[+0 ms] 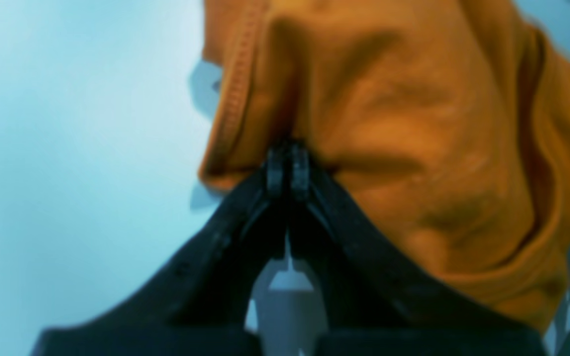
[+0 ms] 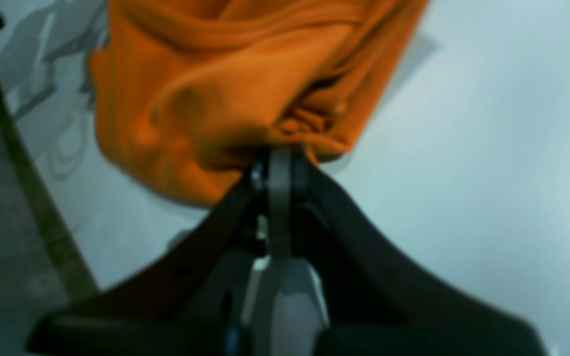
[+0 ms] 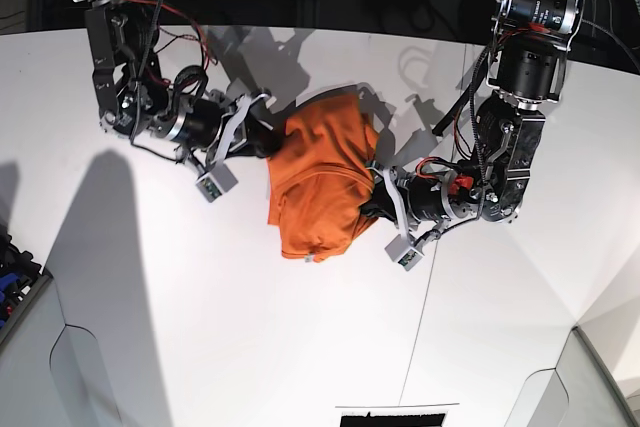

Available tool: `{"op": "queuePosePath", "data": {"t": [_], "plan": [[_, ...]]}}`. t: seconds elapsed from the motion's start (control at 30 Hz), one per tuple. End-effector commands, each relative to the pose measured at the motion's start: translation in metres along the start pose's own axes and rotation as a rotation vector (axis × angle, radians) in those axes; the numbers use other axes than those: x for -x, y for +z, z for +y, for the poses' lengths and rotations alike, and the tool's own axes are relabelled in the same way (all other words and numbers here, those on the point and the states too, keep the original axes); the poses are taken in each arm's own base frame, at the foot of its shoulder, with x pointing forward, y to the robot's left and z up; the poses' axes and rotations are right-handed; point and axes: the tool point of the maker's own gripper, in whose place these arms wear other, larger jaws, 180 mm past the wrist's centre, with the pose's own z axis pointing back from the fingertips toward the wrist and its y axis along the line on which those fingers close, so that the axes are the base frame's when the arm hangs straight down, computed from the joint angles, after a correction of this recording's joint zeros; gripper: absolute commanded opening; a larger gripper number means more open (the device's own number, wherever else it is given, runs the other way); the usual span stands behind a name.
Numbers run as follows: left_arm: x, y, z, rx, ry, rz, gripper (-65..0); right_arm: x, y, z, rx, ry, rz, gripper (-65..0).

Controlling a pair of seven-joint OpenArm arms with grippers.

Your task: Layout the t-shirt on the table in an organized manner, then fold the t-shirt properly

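Note:
The orange t-shirt (image 3: 320, 182) hangs bunched and crumpled between my two grippers over the middle of the white table (image 3: 200, 327). My left gripper (image 1: 287, 160) is shut on a fold of the t-shirt (image 1: 413, 123) beside a stitched hem; in the base view it (image 3: 368, 205) holds the shirt's right side. My right gripper (image 2: 277, 160) is shut on a gathered edge of the t-shirt (image 2: 206, 99); in the base view it (image 3: 272, 137) holds the shirt's upper left side. A small white tag (image 3: 308, 259) shows at the shirt's lower edge.
A thin dark seam (image 3: 420, 317) runs down the table right of the shirt. The table's edge on the arms' side shows at the left of the right wrist view. A dark box (image 3: 15, 267) sits at the base view's left edge.

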Motion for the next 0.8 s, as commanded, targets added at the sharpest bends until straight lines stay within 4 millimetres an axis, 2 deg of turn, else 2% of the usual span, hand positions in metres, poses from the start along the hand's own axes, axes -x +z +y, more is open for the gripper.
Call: {"op": "queuePosePath", "data": {"t": [0.0, 0.13, 0.23, 0.37, 0.5, 0.6, 0.77], "plan": [[-0.022, 0.004, 0.002, 0.002, -0.016, -0.055, -64.7, -0.016, 0.0, 0.009, -0.029, 0.006, -0.058, -65.0], [-0.024, 0.005, 0.001, 0.004, -0.017, -0.063, -64.7, -0.015, -0.008, 0.024, -0.059, -0.023, -0.073, -65.0], [-0.03, 0.01, 0.001, 0.003, -0.03, -0.074, -64.7, -0.018, -0.007, 0.024, -0.057, -0.021, -0.082, -65.0], [-0.047, 0.034, 0.002, 0.019, -0.051, -0.117, -64.7, -0.025, 0.001, 0.013, -0.015, -0.013, -0.103, -65.0], [-0.056, 0.063, -0.011, 0.049, -0.117, -0.136, -64.7, -0.029, 0.012, -0.003, 0.028, -0.031, -0.122, -65.0], [-0.045, 0.077, -0.017, 0.05, -0.15, -0.118, -64.7, -0.03, 0.019, -0.014, 0.055, -0.047, -0.13, -65.0], [-0.001, 0.086, -0.023, 0.052, -0.141, -0.037, -64.7, -0.024, 0.036, -0.023, 0.069, -0.046, -0.125, -65.0]]}}
